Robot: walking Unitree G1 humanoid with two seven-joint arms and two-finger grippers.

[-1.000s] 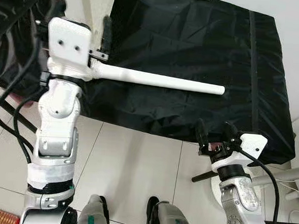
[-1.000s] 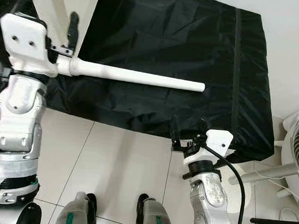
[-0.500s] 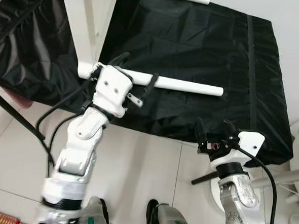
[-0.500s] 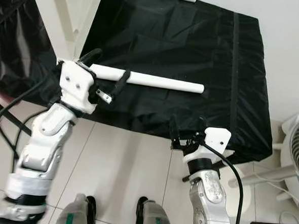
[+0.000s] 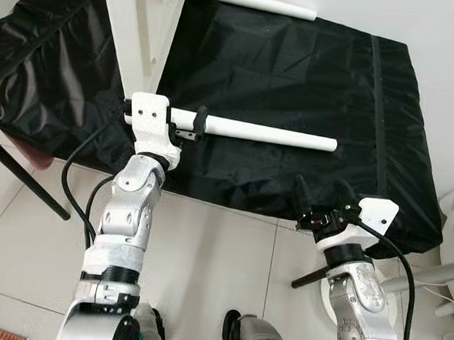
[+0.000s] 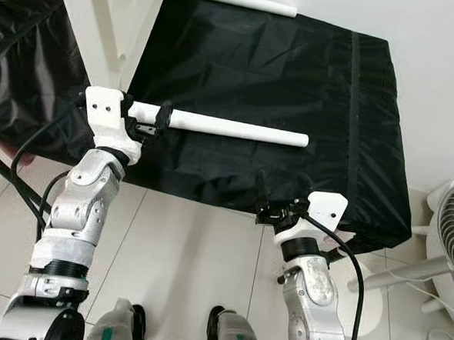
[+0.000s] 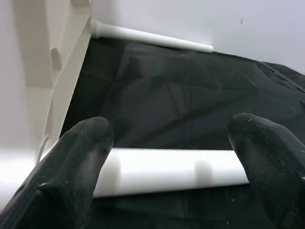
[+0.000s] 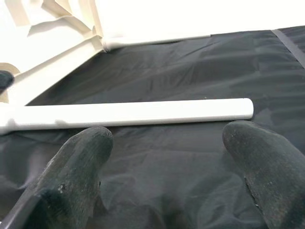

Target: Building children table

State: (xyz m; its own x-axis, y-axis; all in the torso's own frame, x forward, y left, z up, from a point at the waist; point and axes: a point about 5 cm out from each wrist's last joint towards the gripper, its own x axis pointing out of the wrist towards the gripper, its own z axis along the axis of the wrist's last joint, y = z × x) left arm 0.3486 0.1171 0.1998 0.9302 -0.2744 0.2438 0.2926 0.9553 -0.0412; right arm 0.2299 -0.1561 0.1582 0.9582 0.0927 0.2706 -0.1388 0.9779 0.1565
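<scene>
My left hand (image 5: 185,126) spread wide along the long white cylindrical table leg (image 5: 268,132) on the black cloth-covered counter (image 5: 295,66), my right hand (image 5: 323,197) wide at its near edge

A black cloth (image 5: 293,89) covers the raised surface; pale floor tiles (image 5: 206,261) below; a white fan (image 6: 448,230) (partly cropped) at right.

Left end effector (image 5: 185,126) now at leg (image 5: 268,132)

From my head cameras the white tabletop (image 5: 139,26) runs off the top edge, so I can't see its full shape. The left claw (image 5: 185,123) hides where the near leg (image 5: 268,132) joins it.
</scene>
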